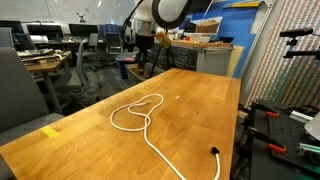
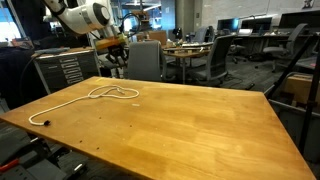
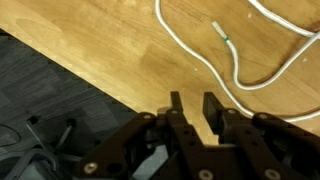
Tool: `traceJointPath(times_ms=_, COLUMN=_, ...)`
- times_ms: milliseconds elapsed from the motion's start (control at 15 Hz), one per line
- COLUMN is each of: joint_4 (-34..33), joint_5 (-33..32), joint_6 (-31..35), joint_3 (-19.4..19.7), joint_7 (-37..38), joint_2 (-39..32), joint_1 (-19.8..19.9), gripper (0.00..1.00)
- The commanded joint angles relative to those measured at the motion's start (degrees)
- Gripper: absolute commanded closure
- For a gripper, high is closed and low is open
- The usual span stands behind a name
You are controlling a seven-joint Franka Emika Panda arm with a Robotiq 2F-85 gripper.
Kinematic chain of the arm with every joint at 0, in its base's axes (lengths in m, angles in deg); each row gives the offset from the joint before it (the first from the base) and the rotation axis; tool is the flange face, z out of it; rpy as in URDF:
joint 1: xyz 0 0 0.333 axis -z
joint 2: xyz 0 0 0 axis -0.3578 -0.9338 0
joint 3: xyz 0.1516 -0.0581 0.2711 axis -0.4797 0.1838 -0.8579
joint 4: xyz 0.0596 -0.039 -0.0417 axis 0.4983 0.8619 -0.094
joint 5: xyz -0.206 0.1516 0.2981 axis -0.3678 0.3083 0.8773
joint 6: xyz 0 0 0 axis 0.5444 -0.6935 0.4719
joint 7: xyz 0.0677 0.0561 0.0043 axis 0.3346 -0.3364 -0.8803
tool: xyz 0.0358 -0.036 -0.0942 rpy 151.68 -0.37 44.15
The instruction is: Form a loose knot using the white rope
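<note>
Hovering high over the far edge of the wooden table (image 1: 195,100) in the exterior views, the gripper (image 3: 193,108) holds nothing. Its jaws are drawn in narrow, with only a slim strip of tabletop showing between the fingertips (image 3: 176,102).

The white rope (image 3: 240,85) lies flat on the wood, well below the gripper and out beyond its fingertips. In the wrist view one bend curls ahead and off to the side, and a short tipped end (image 3: 222,33) points away from the gripper further out. In both exterior views the rope makes a loose loop (image 1: 138,112) that looks to cross over itself, well apart from the gripper. From it a long tail runs away across the table to a dark tip (image 1: 214,152) near the edge furthest from the gripper. In an exterior view the same loop (image 2: 115,93) sits forward of and beneath the arm.

To my eye the loop is laid but nothing has been passed through it, so the knot is only half made. The arm seems to be between grasps, lining up on the rope.

The next move calls for coming down and forward to the tipped end nearest the fingertips. The jaws would need to spread wider first, then pinch the cord close to the tip. That end could then be fed through the loop without dragging the crossing apart. I cannot tell which strand lies on top at the crossing.
</note>
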Motion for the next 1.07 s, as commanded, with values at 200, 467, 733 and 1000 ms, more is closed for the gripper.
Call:
traceJointPath(times_ms=200, joint_4=-2.0, joint_5=-2.2, joint_6=-8.4, joint_3=0.4, joint_7=-4.8, joint_2=-2.0, joint_1=-0.1, gripper=0.24)
traceJointPath(times_ms=467, joint_4=-2.8, joint_5=-6.7, joint_6=-6.9, joint_3=2.8, joint_7=-2.4, joint_2=-5.0, joint_1=-0.3, gripper=0.00)
traceJointPath(times_ms=733, joint_4=-4.4, joint_5=-5.8, joint_6=-5.2, joint_3=3.0, joint_7=-3.4, joint_2=-9.2, joint_1=0.9, gripper=0.00)
traceJointPath(times_ms=1000, joint_4=-3.5, joint_5=-5.2, joint_6=-5.5, joint_3=2.9, joint_7=-3.3, joint_2=-10.2, joint_1=1.0, gripper=0.00)
